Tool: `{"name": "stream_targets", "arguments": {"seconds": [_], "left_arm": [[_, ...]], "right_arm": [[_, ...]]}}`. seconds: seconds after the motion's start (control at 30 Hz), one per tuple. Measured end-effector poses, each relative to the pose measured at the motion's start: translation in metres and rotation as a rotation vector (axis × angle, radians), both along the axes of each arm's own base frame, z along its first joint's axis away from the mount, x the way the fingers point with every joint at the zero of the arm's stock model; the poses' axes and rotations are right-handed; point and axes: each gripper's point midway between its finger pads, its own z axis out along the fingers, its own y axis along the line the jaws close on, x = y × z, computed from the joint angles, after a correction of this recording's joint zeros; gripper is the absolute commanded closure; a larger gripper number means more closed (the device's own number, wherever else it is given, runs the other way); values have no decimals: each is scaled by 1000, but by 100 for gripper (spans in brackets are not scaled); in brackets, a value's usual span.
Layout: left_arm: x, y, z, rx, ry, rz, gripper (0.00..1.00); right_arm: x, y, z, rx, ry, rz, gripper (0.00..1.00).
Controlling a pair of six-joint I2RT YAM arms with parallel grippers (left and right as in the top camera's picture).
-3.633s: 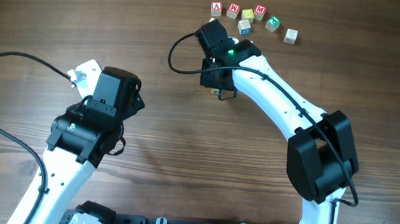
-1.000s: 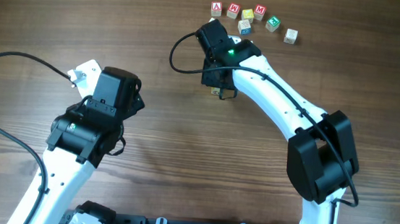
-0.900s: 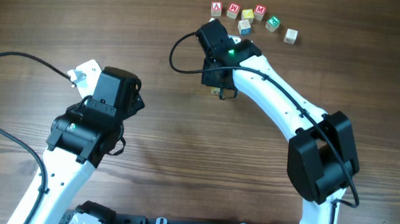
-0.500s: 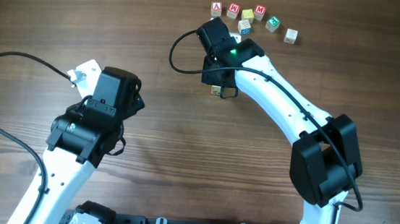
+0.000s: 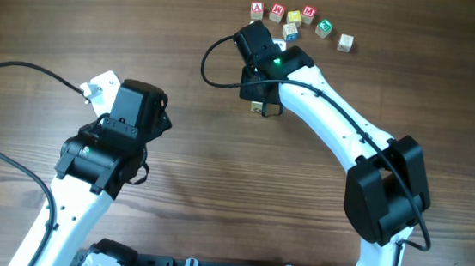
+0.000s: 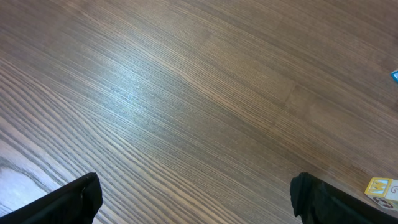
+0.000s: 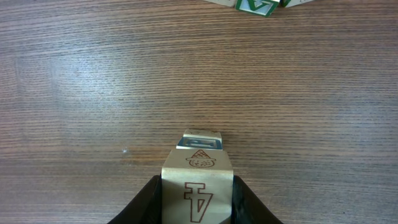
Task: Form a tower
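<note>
Pale wooden cubes make up the tower (image 7: 198, 163). It stands on the brown wood-grain table (image 7: 93, 93), in the far half near the middle. It is a little on the near side of the row of loose cubes (image 5: 293, 17) with red, green and blue letters.

The tower's long axis runs straight up from the tabletop. The right wrist camera looks down along it, so only two levels show. The top cube (image 7: 198, 186) has a brown number 4 that reads upside down in this view, and a small engraved picture on its far face. Beyond it, a strip of the lower cube (image 7: 199, 140) with a bluish mark peeks out. I cannot tell how many cubes lie beneath.

The right gripper (image 7: 198, 198) is closed part-way on the top cube, with one black finger (image 7: 149, 202) pressed to each side. From overhead, the arm hides nearly all of the stack.

The left gripper (image 6: 196, 183) hovers over bare table well to the left. Its jaws are spread as wide as they go and hold nothing. A yellow cube (image 6: 380, 186) shows at the lower right edge of its camera view.
</note>
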Motion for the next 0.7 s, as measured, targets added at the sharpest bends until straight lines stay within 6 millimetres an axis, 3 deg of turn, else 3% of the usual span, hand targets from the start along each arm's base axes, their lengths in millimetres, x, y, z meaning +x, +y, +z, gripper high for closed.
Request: {"name": "stream_targets", "arguments": {"seconds": [0.7], "left_arm": [[0, 0, 0, 0, 0, 0, 0]], "right_arm": [[4, 2, 1, 10, -16, -1, 88]]}}
